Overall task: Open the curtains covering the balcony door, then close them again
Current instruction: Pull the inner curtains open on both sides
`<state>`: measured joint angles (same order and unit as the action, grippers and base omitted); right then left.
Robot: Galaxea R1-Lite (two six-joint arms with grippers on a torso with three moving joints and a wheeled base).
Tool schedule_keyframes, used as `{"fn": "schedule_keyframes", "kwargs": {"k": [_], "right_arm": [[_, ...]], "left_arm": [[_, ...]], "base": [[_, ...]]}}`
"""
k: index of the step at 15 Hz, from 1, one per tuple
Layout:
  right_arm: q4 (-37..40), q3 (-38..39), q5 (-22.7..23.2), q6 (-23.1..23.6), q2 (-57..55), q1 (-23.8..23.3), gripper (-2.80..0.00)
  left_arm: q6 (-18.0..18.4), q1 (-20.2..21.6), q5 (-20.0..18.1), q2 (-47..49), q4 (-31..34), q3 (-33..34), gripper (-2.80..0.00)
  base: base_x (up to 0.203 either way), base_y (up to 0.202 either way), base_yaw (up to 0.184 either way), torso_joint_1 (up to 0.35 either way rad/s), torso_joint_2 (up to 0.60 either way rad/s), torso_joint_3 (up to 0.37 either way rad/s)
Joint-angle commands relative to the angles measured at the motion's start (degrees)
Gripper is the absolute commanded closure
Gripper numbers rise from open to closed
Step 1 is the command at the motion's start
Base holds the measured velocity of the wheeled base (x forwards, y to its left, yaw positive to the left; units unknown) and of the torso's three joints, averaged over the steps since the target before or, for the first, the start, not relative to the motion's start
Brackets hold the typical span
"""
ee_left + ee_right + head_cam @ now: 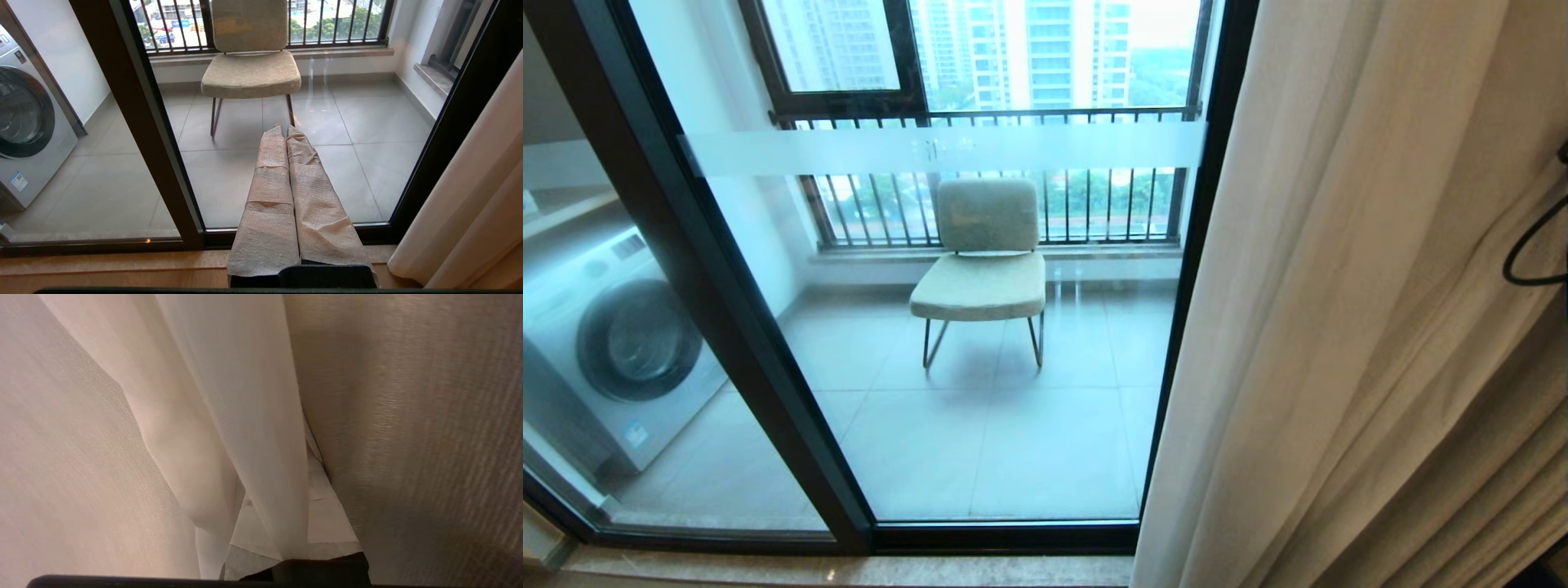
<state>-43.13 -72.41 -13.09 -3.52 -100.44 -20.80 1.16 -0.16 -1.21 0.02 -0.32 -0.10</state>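
While the right fingers (pixel 314 498) sit clenched, buried in the curtains (pixel 1339 327) bunched beside the bare balcony door (pixel 980 327), thin cloth folded around them may slip free or snag; left fingers (pixel 286 134) clenched, empty.

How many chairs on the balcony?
1. The chair stands behind the balcony door glass, mid-panel, its back to the railing, right of the washing machine. The curtains cover the right side, so more could be hidden there.
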Motion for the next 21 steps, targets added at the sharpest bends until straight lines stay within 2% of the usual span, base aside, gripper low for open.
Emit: {"fn": "schedule_keyframes", "kwargs": {"k": [1, 7, 10, 12, 14, 16, 19, 21], "right_arm": [[-0.3, 0.0, -0.1, -0.1, -0.8, -5.0, 0.00], [-0.5, -1.7, 0.4, -1.1, -4.7, -15.7, 0.00], [-0.5, -4.3, 0.4, -1.1, -6.7, -18.5, 0.00], [-0.5, -4.2, 0.5, -1.1, -6.5, -18.7, 0.00], [-0.5, -4.1, 0.5, -0.9, -5.6, -18.1, 0.00], [-0.5, -3.6, 0.5, -0.7, -3.9, -15.4, 0.00], [-0.5, -0.9, 0.5, 0.3, 0.2, -9.4, 0.00], [-0.5, 1.6, 0.5, 0.8, 3.0, -3.7, 0.00]], "left_arm": [[0.0, 0.0, 0.0, 0.0, 0.0, 0.0, 0.00], [0.0, 0.0, 0.0, 0.0, 0.0, 0.1, 0.00], [0.0, 0.0, 0.0, 0.0, 0.0, 0.0, 0.00], [0.1, 0.0, 0.0, 0.0, 0.0, 0.0, 0.00], [0.0, 0.0, 0.0, 0.0, 0.0, 0.0, 0.00], [0.0, 0.0, 0.0, 0.0, 0.0, 0.0, 0.00], [0.1, 0.0, 0.0, 0.0, 0.0, 0.0, 0.00], [0.0, 0.0, 0.0, 0.0, 0.0, 0.0, 0.00]], "base": [[0.000, 0.000, 0.000, 0.000, 0.00, 0.000], [0.000, 0.000, 0.000, 0.000, 0.00, 0.000], [0.000, 0.000, 0.000, 0.000, 0.00, 0.000], [0.000, 0.000, 0.000, 0.000, 0.00, 0.000], [0.000, 0.000, 0.000, 0.000, 0.00, 0.000], [0.000, 0.000, 0.000, 0.000, 0.00, 0.000], [0.000, 0.000, 0.000, 0.000, 0.00, 0.000], [0.000, 0.000, 0.000, 0.000, 0.00, 0.000]]}}
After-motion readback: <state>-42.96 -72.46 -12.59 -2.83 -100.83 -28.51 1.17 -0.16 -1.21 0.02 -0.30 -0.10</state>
